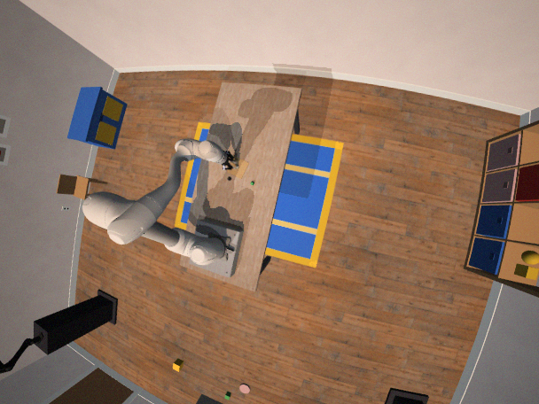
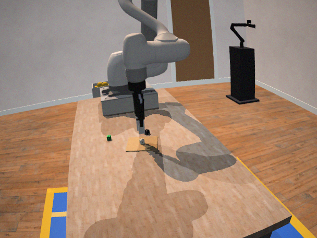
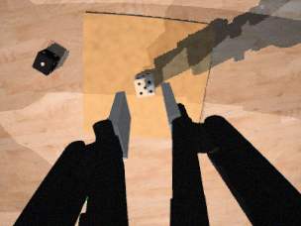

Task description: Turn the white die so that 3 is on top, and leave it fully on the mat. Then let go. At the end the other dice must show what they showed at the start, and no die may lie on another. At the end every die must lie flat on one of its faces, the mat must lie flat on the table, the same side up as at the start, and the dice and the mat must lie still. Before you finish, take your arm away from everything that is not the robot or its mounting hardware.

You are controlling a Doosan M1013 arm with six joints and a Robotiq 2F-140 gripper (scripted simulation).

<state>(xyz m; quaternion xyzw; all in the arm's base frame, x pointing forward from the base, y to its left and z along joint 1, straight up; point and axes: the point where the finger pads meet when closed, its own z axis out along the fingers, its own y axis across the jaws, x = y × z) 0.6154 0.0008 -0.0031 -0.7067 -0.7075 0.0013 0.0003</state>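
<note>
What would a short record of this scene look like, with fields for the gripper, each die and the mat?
gripper: black two-finger gripper, open, holding nothing, raised above the mat
white die: small white cube with dark pips, resting flat on the mat, free of the fingers
top face of white die: pips too blurred to count
mat: thin square tan mat, flat on the wooden table
black die: on the table, off the mat
green die: on the table, off the mat
</note>
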